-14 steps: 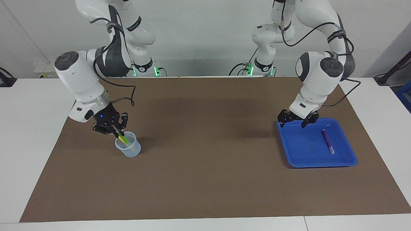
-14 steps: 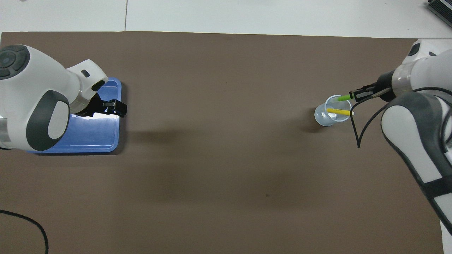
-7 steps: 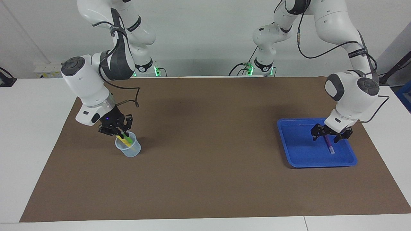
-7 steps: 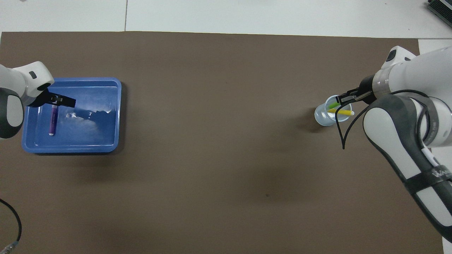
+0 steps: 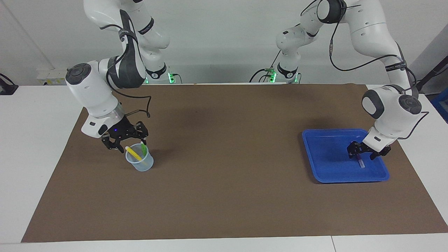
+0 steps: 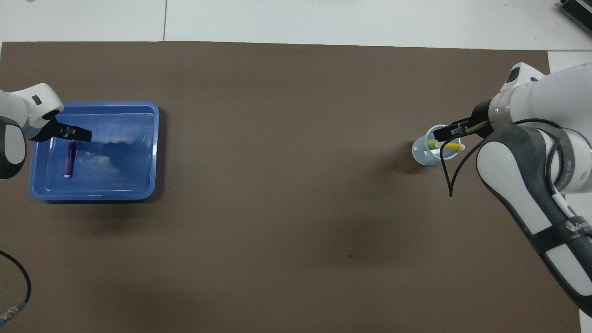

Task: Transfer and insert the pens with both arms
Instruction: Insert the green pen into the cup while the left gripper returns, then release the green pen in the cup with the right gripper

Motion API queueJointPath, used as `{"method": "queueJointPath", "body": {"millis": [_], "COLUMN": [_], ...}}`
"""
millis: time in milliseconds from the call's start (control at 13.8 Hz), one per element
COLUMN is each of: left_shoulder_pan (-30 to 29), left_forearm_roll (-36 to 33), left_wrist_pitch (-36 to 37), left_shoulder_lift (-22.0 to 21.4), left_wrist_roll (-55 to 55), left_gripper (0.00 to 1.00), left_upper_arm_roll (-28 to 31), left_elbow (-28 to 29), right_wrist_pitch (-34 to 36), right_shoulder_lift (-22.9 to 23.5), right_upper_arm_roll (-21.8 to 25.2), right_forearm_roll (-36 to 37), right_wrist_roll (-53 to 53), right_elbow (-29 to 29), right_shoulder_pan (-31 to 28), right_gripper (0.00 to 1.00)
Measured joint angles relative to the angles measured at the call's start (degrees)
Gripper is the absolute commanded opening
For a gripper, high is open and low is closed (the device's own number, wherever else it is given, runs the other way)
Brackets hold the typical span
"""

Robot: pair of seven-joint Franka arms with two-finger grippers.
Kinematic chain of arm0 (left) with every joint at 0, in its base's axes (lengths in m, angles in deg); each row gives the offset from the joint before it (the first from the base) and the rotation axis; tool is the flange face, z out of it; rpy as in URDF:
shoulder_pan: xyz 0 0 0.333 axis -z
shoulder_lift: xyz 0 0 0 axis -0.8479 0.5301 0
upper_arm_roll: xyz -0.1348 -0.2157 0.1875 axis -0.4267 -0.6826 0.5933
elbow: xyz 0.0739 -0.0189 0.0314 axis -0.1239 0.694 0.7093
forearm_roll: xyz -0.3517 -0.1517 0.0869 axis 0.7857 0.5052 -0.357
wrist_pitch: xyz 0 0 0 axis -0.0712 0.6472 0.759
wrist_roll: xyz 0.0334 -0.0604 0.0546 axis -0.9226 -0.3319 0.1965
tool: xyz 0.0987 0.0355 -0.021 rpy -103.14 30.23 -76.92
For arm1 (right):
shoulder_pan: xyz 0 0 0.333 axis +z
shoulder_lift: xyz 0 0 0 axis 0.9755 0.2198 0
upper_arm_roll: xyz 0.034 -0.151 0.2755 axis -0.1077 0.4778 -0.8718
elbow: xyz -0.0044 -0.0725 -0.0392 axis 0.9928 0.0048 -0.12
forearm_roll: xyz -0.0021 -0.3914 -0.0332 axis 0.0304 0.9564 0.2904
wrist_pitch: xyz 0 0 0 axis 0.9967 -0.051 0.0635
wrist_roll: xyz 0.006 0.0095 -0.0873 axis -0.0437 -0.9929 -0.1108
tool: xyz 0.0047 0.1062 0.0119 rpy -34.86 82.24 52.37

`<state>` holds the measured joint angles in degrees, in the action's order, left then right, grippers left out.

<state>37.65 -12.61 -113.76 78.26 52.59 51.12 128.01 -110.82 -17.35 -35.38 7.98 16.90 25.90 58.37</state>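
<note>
In the facing view, two of the three pens are already done: the yellow pen and the green pen stand slanted in the clear cup, which sits on the brown mat toward the right arm's end of the surface, their upper ends leaning toward the robots. The right tool hovers just above the cup's rim, released and holding nothing. What is left is the purple pen, lying flat in the blue tray near the tray's edge at the left arm's end of the surface; the left tool is down over it with its fingers spread to either side, not yet clenched on it. In the overhead view, the purple pen has its long axis running straight away from the robots, pale end farther from them, with the left tool over its farther end; the right tool covers the cup's rim
</note>
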Motion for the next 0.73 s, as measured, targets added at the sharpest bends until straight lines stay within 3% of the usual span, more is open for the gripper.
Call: {"method": "queueJointPath", "body": {"millis": [726], "left_shoulder_pan": [-1.7], "left_forearm_roll": [0.0], "left_wrist_pitch": [0.0], "left_shoulder_lift": [0.7], "left_wrist_roll": [0.0], "left_gripper": [0.9], "left_upper_arm_roll": [-0.1], "left_elbow": [1.3], "right_wrist_pitch": [9.4], "right_shoulder_lift": [-7.1], "right_upper_arm_roll": [-0.1], "right_forearm_roll": [0.0], "right_wrist_roll": [-0.2], "right_elbow": [-2.3], "right_shoulder_pan": [-0.4], "right_gripper": [1.0]}}
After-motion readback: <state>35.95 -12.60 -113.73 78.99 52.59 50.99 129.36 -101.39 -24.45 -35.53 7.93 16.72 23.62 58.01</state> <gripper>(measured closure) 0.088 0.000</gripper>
